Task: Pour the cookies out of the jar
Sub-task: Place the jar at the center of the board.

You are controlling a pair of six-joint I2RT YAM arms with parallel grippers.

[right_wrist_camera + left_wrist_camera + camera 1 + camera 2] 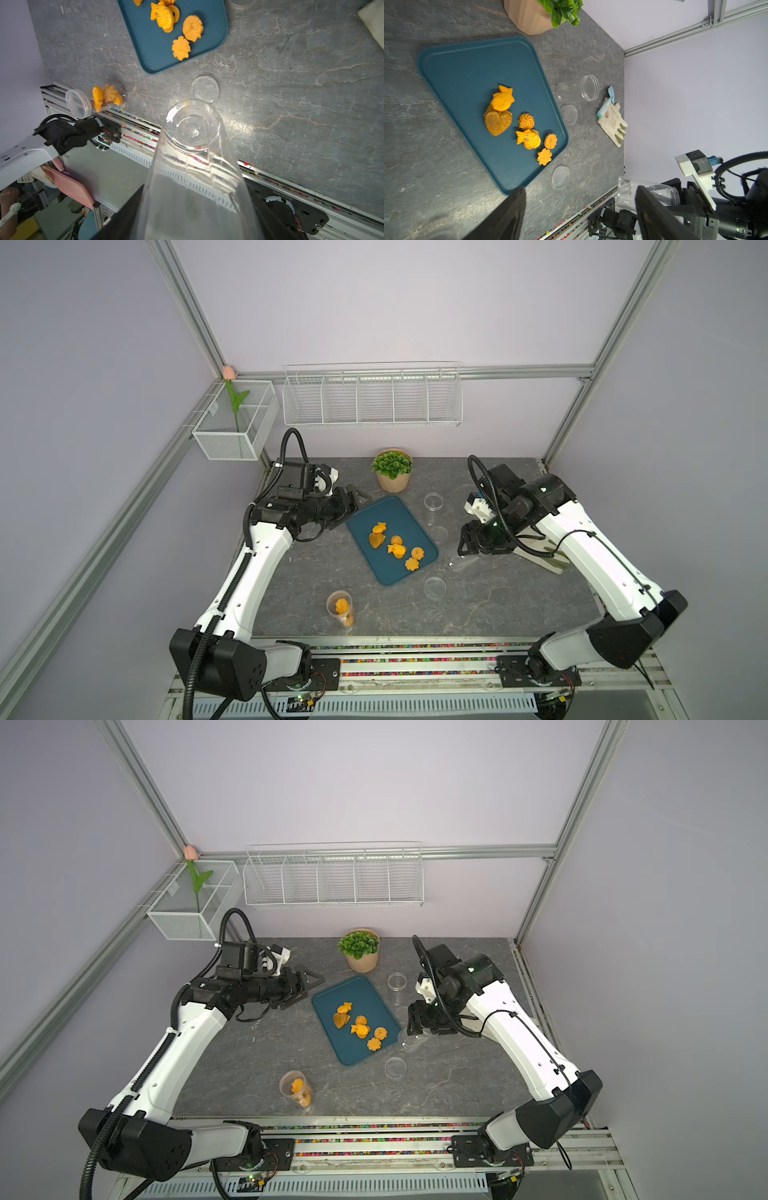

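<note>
My right claw (467, 546) is clamped on an empty clear plastic jar (193, 145). The jar lies tipped over, its base pointing away from the claw. Nothing shows inside it. I cannot tell whether it touches the grey stone-patterned table (498, 605).

My left claw (350, 509) stands wide with nothing between its fingers. It hangs just beside one far corner of the dark teal rectangular tray (386, 514).

The orange-golden cookies (395, 547) lie in a loose cluster on that tray, between my two claws and nearer the right one. I can make out two fish, a heart, a swirl and two flowers, some resting on others. The flower nearest my right claw sits close to the tray's rim.

A second clear jar holding more orange cookies (341, 610) stands upright well behind my left claw, toward my bases. From the right wrist view a translucent lid seems to cap it.

A third clear jar, open and empty (433, 506), stands just beyond my right claw, beside the tray. Two round clear lids lie flat on the table: one (438, 533) between the tray and my right claw, the other (435, 587) behind that claw, off the tray's near corner.
</note>
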